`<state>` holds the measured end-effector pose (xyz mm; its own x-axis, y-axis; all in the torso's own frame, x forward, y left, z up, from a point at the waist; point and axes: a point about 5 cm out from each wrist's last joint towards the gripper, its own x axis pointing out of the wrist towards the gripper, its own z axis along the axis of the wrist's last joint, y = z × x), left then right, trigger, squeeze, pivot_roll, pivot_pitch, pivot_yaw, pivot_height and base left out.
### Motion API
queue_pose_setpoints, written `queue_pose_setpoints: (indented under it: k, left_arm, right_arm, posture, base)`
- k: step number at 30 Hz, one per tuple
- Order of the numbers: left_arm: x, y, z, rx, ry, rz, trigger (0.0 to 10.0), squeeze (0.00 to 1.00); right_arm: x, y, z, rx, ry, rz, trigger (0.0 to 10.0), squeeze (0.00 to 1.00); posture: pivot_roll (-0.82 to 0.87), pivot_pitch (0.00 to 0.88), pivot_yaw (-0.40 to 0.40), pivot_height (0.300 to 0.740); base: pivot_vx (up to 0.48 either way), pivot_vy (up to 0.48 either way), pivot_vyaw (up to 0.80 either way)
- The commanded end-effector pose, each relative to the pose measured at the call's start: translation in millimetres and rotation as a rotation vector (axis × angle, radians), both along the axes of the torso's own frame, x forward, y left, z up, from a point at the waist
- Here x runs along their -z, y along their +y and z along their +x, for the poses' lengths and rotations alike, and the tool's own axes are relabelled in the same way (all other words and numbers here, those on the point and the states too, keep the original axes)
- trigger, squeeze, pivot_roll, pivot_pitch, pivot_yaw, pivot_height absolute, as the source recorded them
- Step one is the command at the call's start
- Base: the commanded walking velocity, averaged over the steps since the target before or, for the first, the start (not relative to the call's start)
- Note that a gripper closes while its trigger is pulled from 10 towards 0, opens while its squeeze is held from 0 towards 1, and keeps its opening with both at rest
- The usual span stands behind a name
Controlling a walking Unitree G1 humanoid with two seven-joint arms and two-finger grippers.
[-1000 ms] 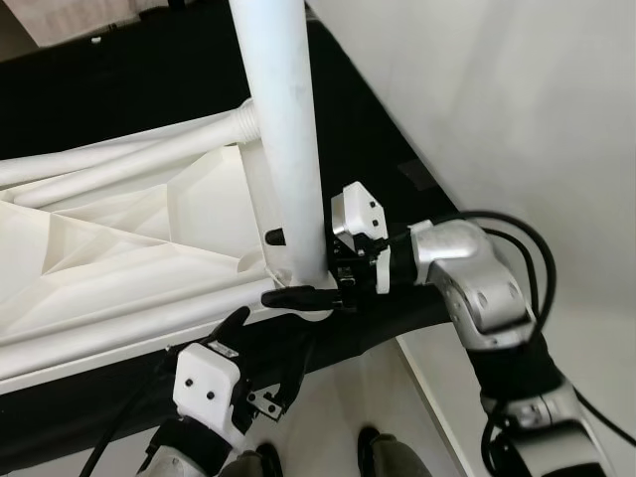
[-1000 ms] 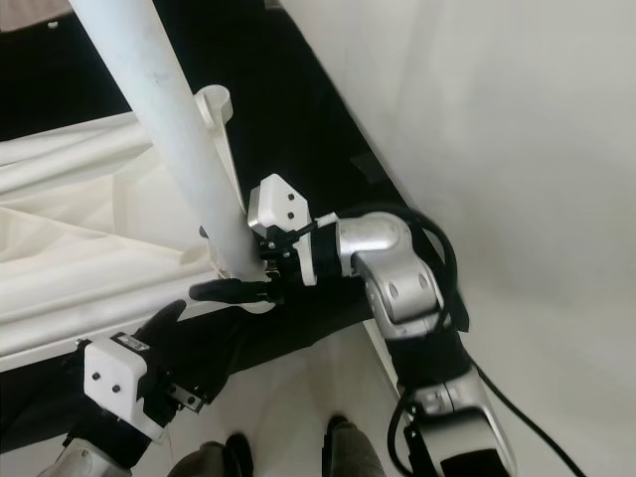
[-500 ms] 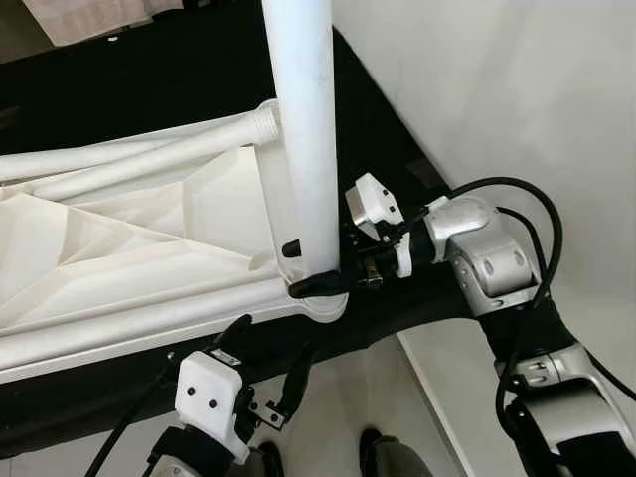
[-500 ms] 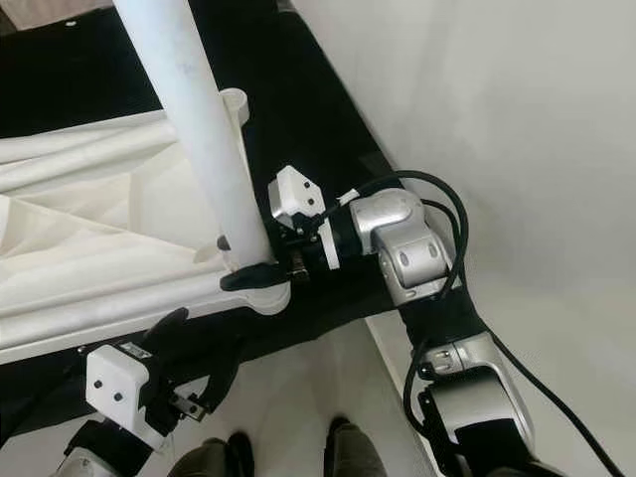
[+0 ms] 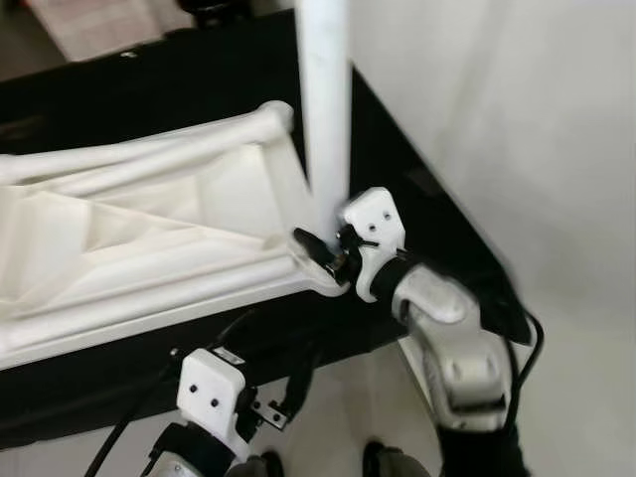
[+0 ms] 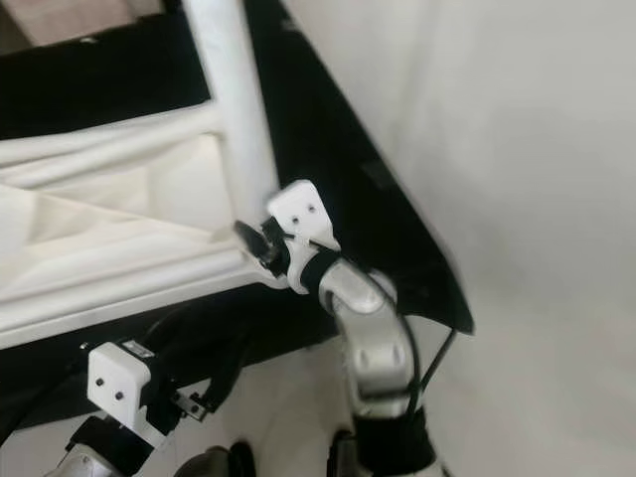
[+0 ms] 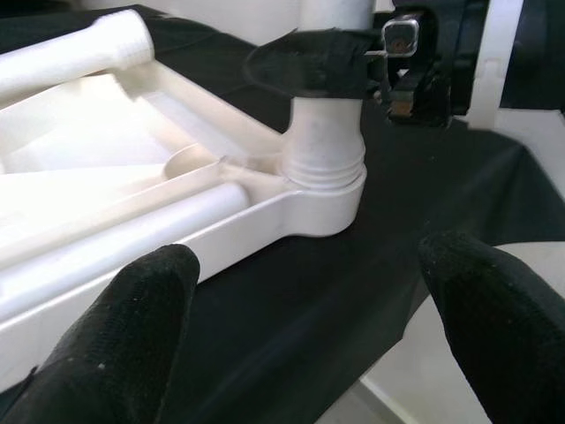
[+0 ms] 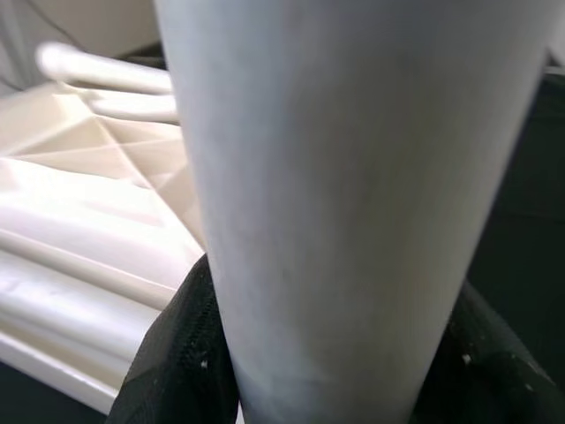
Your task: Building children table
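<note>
The white plastic tabletop [image 5: 139, 238] lies upside down on a black surface, its ribbed underside facing up. A white round leg [image 5: 325, 119] stands upright in the corner socket [image 7: 325, 181] at its 3 o'clock end.

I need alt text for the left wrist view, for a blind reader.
A white table leg stands upright in the corner socket of an upturned white tabletop on black cloth, gripped by the right claw; the open left claw frames it.
</note>
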<state>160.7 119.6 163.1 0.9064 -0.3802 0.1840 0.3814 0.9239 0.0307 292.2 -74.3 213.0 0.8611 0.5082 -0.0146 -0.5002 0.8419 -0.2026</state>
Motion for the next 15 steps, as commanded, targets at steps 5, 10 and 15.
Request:
queue_pose_setpoints:
  k: [5, 10, 15]
  left_arm:
    - [4.1, 0.3, 0.4, -0.002, 0.017, 0.005, 10.0, 0.0]
    - [3.3, 0.4, 0.5, -0.018, 0.011, 0.001, 10.0, 0.0]
    - [2.8, -1.5, 0.5, -0.009, 0.01, -0.003, 10.0, 0.0]
  right_arm:
    - [27.6, 3.5, 18.7, 0.007, 0.159, -0.057, 0.0, 0.0]
    - [12.5, 14.9, 21.9, -0.181, 0.112, -0.056, 10.0, 0.11]
    - [-24.1, 28.5, 20.5, -0.529, 0.024, 0.086, 10.0, 1.0]
  posture:
    - [0.01, 0.286, 0.022, 0.74]
    - [0.0, 0.289, 0.017, 0.74]
    - [0.01, 0.29, 0.017, 0.74]
  base:
    - [0.0, 0.0, 0.0]
    - [0.0, 0.0, 0.0]
    - [0.0, 0.0, 0.0]
